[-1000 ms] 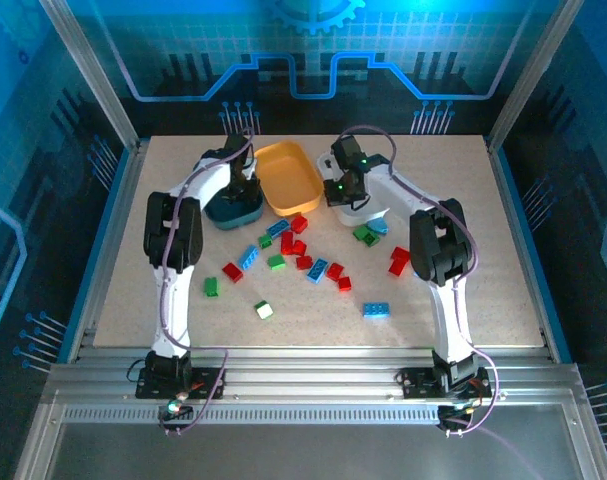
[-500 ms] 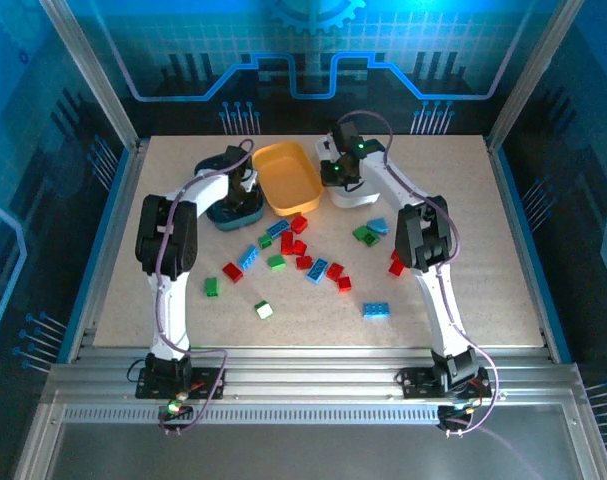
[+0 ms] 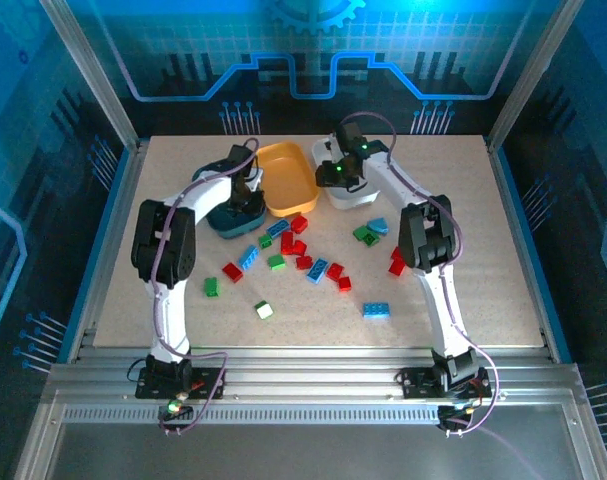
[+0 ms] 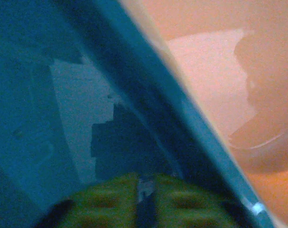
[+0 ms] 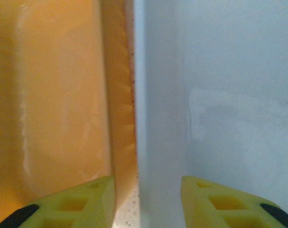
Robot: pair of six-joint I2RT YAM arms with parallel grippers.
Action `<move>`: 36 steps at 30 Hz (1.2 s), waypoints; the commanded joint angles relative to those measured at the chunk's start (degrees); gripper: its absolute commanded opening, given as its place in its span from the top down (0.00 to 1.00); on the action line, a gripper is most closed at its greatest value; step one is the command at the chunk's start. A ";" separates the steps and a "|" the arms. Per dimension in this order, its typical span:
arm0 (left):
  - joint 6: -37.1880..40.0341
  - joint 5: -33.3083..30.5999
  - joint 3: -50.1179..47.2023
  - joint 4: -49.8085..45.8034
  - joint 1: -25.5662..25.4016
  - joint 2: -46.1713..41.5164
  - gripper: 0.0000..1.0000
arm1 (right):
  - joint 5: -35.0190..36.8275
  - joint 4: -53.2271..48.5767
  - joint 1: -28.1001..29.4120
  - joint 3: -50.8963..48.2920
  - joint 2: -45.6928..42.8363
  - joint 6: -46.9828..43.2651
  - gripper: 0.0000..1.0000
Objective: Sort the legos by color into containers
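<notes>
Now both arms have reached over their trays and started to let go.
The left gripper (image 4: 144,199) is low in the dark teal tray (image 4: 39,71), fingers just a crack apart, with nothing I can see between them. The right gripper (image 5: 148,190) hangs at the white tray (image 5: 229,95) edge beside the orange tray (image 5: 53,95), fingers spread and empty. Most legos (image 3: 303,262) lie on the table (image 3: 483,280), so lots are left to sort.

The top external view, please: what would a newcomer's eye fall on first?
A scatter of red, green and light blue legos lies in the middle. Behind it sit a dark teal tray, an orange-yellow tray and a white tray side by side, with the left gripper and right gripper reaching over them.
</notes>
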 commanded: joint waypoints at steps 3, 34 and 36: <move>-7.70 2.99 2.19 0.32 2.42 -4.50 0.51 | -3.72 1.40 -1.50 -1.86 -4.63 0.45 0.50; -17.97 4.95 27.80 -2.16 -0.56 16.80 0.30 | -9.52 0.40 0.01 5.83 4.86 1.26 0.31; -15.58 5.02 29.11 -2.74 -1.15 17.73 0.31 | -9.13 0.73 -0.02 5.09 4.27 1.68 0.31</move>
